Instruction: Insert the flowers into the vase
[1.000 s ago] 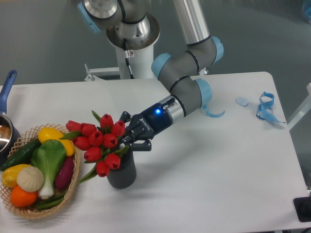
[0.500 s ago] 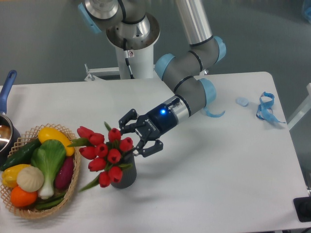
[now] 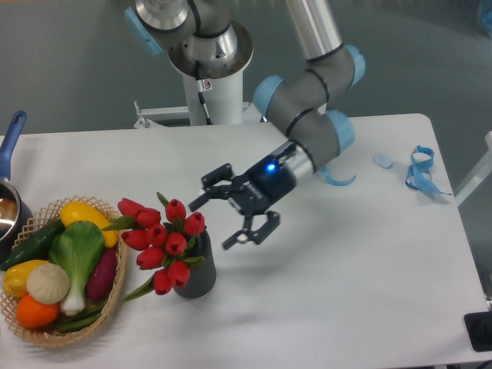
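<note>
The flowers (image 3: 162, 240), a bunch of red tulip heads with green leaves, stand with their stems in the vase (image 3: 196, 273) and lean out to its left. The vase is a short dark grey ribbed cylinder standing upright on the white table. My gripper (image 3: 221, 217) is open and empty, its fingers spread wide. It hangs to the right of and a little above the vase, clear of the flowers.
A woven wicker basket (image 3: 114, 301) with toy vegetables sits at the left, close to the flowers. A pot with a blue handle (image 3: 12, 138) is at the far left edge. A blue ribbon (image 3: 421, 169) and a small pale blue piece (image 3: 383, 161) lie at the right.
My gripper let go of the flowers, opened wide and drew back to the right and upward. The flowers settled into the vase and lean left.
</note>
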